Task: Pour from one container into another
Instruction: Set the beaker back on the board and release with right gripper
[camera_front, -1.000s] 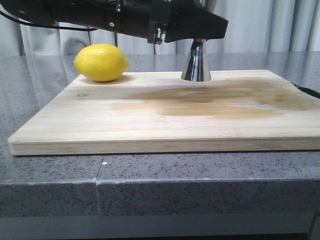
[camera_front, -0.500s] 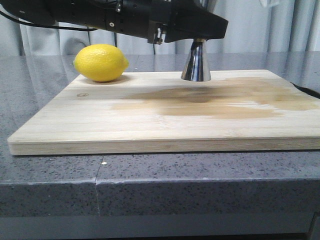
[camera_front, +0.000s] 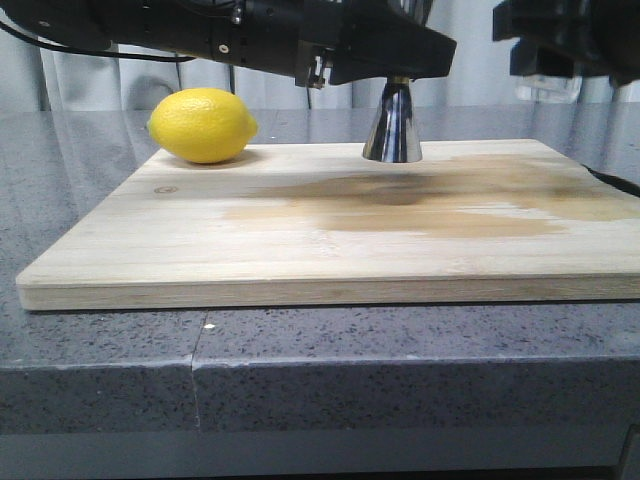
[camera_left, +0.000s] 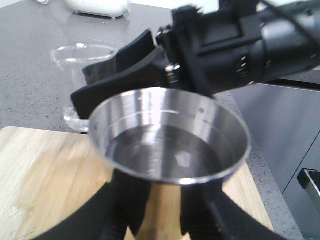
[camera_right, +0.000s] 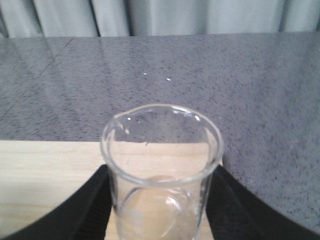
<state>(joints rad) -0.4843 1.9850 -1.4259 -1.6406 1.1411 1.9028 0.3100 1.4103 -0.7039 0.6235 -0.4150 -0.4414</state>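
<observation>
The steel jigger (camera_front: 392, 130) is held above the wooden board (camera_front: 200, 250), toward its far edge. My left gripper (camera_front: 398, 72) is shut on the jigger's upper part, hiding the upper cone in the front view. In the left wrist view the jigger's open cup (camera_left: 170, 137) holds clear liquid, with black fingers (camera_left: 125, 205) on either side. My right gripper (camera_front: 548, 55) hangs at the upper right, shut on the clear glass beaker (camera_front: 546, 88). The beaker (camera_right: 162, 165) is upright between the pads (camera_right: 85, 210) and looks empty. The beaker (camera_left: 80, 75) is beyond and apart from the jigger.
A yellow lemon (camera_front: 202, 125) lies at the board's far left corner. A darker wet stain (camera_front: 420, 205) spreads across the board's middle and right. The board sits on a grey speckled counter (camera_front: 100, 350). A white appliance (camera_left: 100, 6) stands farther back on the counter.
My right gripper with the beaker has come down into the upper right of the front view. The left gripper and jigger have not moved.
</observation>
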